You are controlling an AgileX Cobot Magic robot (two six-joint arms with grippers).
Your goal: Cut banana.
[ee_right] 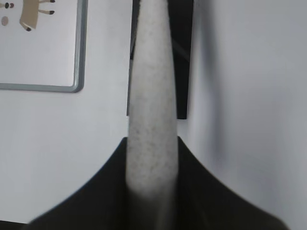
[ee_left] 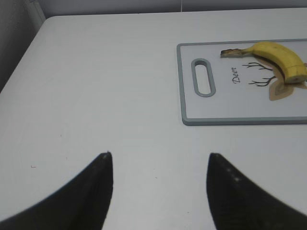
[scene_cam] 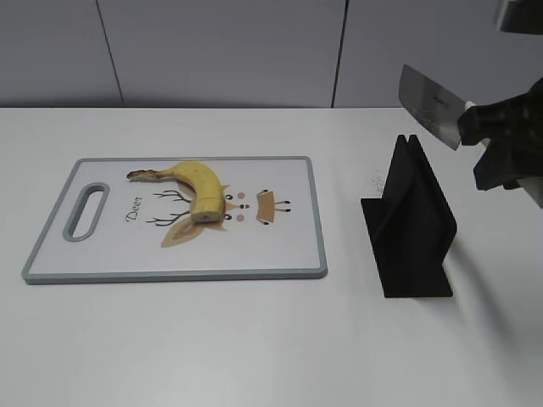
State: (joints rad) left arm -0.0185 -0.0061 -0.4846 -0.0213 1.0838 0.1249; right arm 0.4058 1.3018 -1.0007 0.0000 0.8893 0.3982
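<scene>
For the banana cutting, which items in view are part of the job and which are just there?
Part of the job:
- banana, lying on the cutting board
- knife, clamped in the right pincer, lifted above the table
- left pincer, open and empty, short of the board

Just there:
- black knife stand, now without the knife
- white table

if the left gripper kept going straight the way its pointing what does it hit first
Mostly bare table: the left gripper points past the cutting board, whose corner lies just right of its line, though depth is unclear.
</scene>
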